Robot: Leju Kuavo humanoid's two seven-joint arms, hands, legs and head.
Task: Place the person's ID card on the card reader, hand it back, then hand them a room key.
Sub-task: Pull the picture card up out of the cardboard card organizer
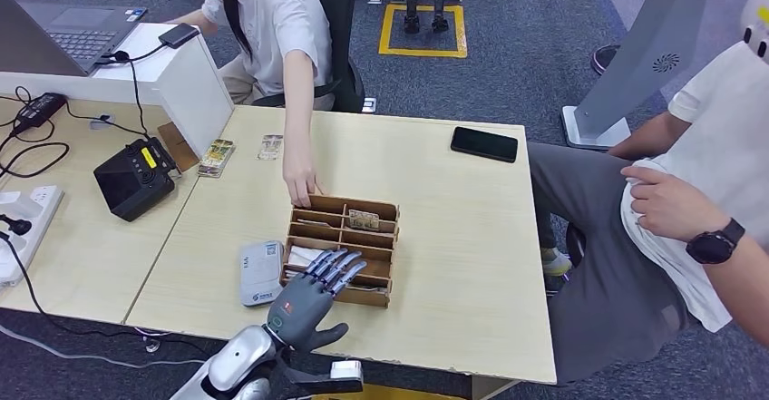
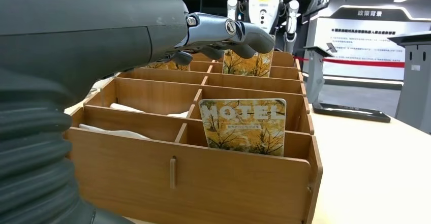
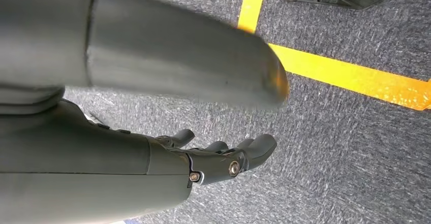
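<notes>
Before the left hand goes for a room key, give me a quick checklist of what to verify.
1. Left hand over the wooden key organizer: ok.
2. Left hand holding nothing: ok.
3. MOTEL key card standing upright in a near compartment: ok.
4. Person's hand touching the organizer's far edge, close to the reach: not ok.
5. Right hand hanging over the floor, holding nothing: ok.
6. ID card returned: cannot tell.

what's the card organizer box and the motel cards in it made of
Card organizer box: looks like thin plywood or fibreboard, matte brown, with visible grain and slotted tab joints. Motel card: probably glossy plastic or coated card, stiff and upright, with a printed leaf picture and rounded corners; which of the two cannot be told.
</notes>
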